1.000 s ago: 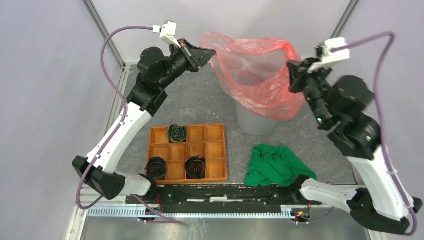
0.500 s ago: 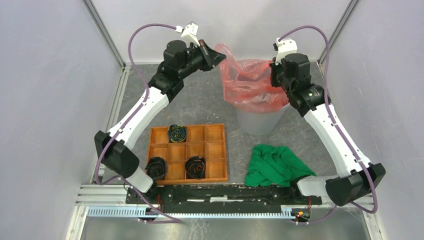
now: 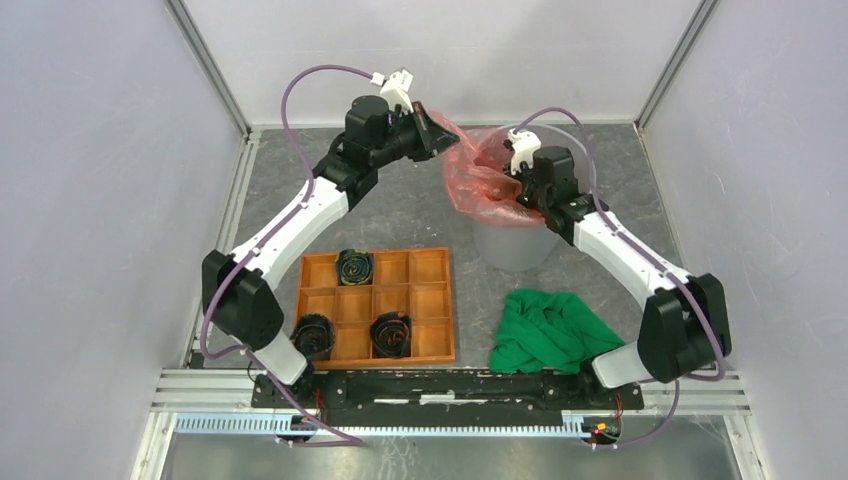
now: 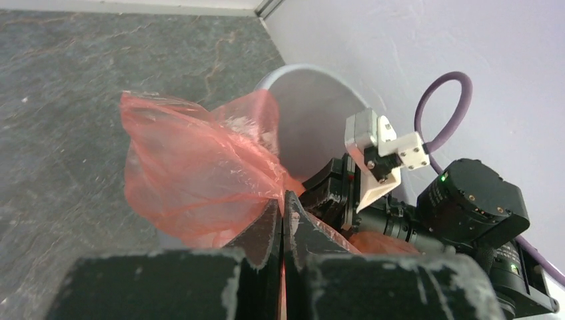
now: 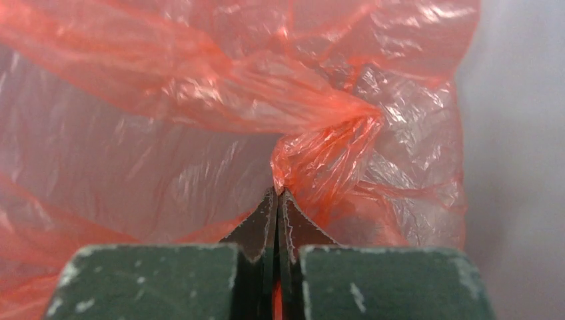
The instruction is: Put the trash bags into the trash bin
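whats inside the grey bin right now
The red bag sags into the bin, one bunch of its edge pinched by the right hand. The left hand pinches another edge outside the bin. The film covers the bin's floor, so anything beneath it cannot be seen.

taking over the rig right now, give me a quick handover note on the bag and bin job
Left gripper: shut on one edge of the thin translucent red plastic bag, held above and outside the bin's rim on the left arm's side.
Right gripper: shut on another bunch of the bag, down in the mouth of the round light grey plastic bin.
Done: bag partly in the bin.
Left: bring the left-held edge in, release both, withdraw.
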Robot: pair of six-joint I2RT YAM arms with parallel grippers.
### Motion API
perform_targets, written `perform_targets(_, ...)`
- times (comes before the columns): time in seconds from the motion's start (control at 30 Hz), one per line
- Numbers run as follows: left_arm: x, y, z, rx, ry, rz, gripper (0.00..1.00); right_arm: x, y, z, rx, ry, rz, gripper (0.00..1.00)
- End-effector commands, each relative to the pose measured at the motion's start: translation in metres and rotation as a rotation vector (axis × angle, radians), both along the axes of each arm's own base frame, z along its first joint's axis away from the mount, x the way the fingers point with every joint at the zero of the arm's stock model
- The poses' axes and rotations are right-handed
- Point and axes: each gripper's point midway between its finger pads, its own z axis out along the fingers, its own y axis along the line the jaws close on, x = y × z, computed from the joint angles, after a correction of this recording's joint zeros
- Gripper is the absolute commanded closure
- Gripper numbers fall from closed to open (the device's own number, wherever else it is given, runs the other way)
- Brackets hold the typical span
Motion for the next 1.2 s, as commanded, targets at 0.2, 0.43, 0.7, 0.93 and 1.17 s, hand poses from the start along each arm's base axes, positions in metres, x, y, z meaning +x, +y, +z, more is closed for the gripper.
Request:
perform_targets(0.2, -0.026, 0.052, 0.028, 0.102, -0.148, 0.142, 0.98, 0.001, 0.106, 0.032, 0.293, -0.072, 0.25, 1.0)
perform_targets(0.43, -0.045, 0.092, 0.051, 0.146, -0.229, 0.267, 0.98, -0.031, 0.177, 0.054, 0.511, 0.009, 0.41, 1.0)
perform_targets(0.7, -0.032, 0.08, 0.074, 0.121, -0.287, 0.247, 0.98, 0.01, 0.119, 0.104, 0.395, -0.088, 0.254, 1.0)
perform_targets(0.93, 0.0, 0.054, 0.11, 0.052, -0.427, 0.224, 0.98, 0.072, 0.063, 0.143, 0.222, -0.282, 0.173, 1.0)
perform_targets(1.17, 0.025, 0.094, 0.076, 0.201, -0.409, 0.399, 0.98, 0.086, 0.079, 0.146, 0.246, -0.215, 0.215, 0.91)
